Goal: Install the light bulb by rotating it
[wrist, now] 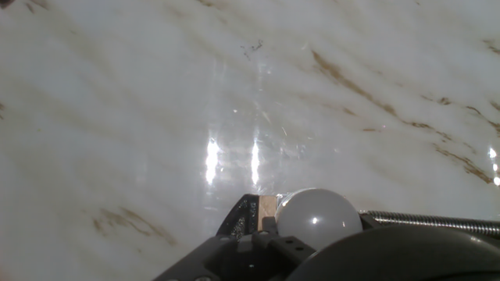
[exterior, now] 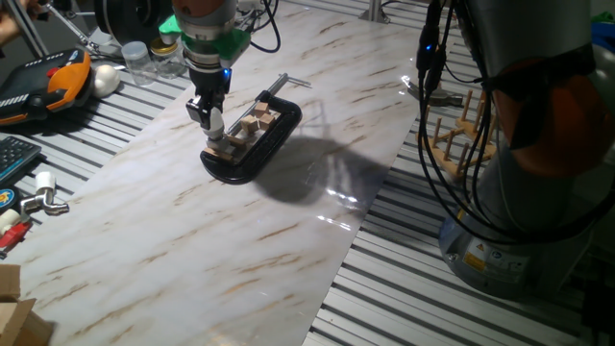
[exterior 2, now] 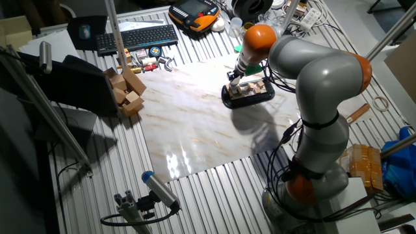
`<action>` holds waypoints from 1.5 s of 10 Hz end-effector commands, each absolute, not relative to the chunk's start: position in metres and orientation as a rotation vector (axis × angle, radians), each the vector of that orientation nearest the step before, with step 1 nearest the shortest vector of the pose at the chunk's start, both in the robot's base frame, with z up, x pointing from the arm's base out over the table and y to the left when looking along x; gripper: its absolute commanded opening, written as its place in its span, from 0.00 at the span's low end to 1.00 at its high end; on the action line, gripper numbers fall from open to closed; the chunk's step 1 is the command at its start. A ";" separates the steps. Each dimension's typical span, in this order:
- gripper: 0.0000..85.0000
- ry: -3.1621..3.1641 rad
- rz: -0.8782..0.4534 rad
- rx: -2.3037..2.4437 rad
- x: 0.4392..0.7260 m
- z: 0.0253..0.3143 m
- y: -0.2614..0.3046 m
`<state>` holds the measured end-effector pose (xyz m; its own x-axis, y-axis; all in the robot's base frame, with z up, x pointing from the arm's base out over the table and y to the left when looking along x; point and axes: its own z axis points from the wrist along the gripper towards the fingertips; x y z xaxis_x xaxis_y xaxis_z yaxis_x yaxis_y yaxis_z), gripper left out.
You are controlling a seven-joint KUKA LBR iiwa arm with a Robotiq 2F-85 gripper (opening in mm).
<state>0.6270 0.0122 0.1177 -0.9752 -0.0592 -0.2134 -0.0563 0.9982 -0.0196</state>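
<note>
Gripper [exterior: 213, 123] closed around light bulb [wrist: 319, 218], at black clamp's [exterior: 274, 135] end.

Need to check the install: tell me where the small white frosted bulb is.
The small white frosted bulb sits between the gripper fingers, above the near end of the black clamp on the marble board.

The light bulb [wrist: 319, 218] looks frosted white, smooth, with a soft sheen; the marble-patterned board [exterior: 192, 250] is glossy, throwing back bright glints; the black clamp [exterior: 252, 144] seems matt, holding pale bare wooden blocks [exterior: 252, 125]; its screw [wrist: 437, 223] is threaded bright metal; the table [exterior: 423, 298] is ribbed grey metal.
</note>
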 end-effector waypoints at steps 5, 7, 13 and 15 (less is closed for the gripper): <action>0.00 2.926 -0.016 -0.071 0.627 0.117 0.012; 0.00 2.928 -0.021 -0.056 0.627 0.116 0.012; 0.00 2.939 -0.009 0.016 0.627 0.116 0.012; 0.00 2.938 -0.020 0.033 0.627 0.115 0.012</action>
